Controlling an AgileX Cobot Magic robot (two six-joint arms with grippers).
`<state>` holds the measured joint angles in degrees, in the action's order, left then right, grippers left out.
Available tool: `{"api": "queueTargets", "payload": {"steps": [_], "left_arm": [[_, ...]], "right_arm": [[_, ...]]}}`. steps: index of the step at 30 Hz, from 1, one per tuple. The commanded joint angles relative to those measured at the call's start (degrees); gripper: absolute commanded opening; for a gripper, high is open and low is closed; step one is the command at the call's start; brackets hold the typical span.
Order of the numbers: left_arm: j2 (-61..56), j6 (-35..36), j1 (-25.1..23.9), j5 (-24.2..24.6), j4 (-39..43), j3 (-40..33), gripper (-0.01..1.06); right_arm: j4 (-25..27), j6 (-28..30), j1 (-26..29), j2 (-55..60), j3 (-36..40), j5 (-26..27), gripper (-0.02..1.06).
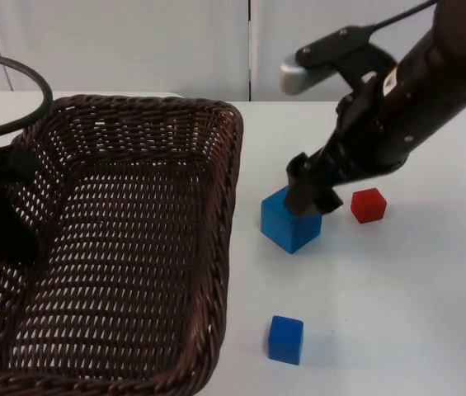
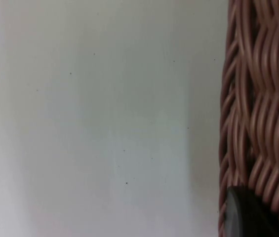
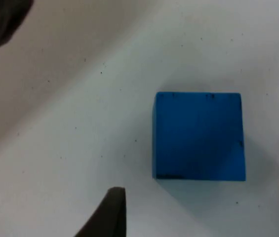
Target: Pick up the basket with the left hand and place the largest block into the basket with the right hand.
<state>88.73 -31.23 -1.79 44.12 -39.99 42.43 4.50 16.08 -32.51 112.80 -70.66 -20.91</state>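
Altogether one basket (image 1: 134,247), two blue blocks (image 1: 290,221), one red (image 1: 368,205)

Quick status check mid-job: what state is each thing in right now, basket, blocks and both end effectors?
Dark brown woven wicker basket: upright, empty, held at its rim.
Large blue cube block: on the table, not gripped.
Small blue cube block: on the table, untouched.
Small red cube block: on the table, untouched.
Left end effector: at the basket's rim.
Right end effector: open, above the large blue block.
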Motion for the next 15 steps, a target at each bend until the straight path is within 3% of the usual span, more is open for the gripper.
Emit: {"api": "queueTargets", "payload": {"steps": [1,15], "left_arm": [[-0.75,0.00,0.16,0.22,-0.93,0.08,0.00],[-0.75,-0.13,0.16,0.11,-0.72,0.08,0.00]], "right_arm": [[0.30,0.10,-0.24,0.73,-0.46,1.73,1.05],[2.29,0.10,-0.24,8.16,-0.46,11.40,1.05]]}}
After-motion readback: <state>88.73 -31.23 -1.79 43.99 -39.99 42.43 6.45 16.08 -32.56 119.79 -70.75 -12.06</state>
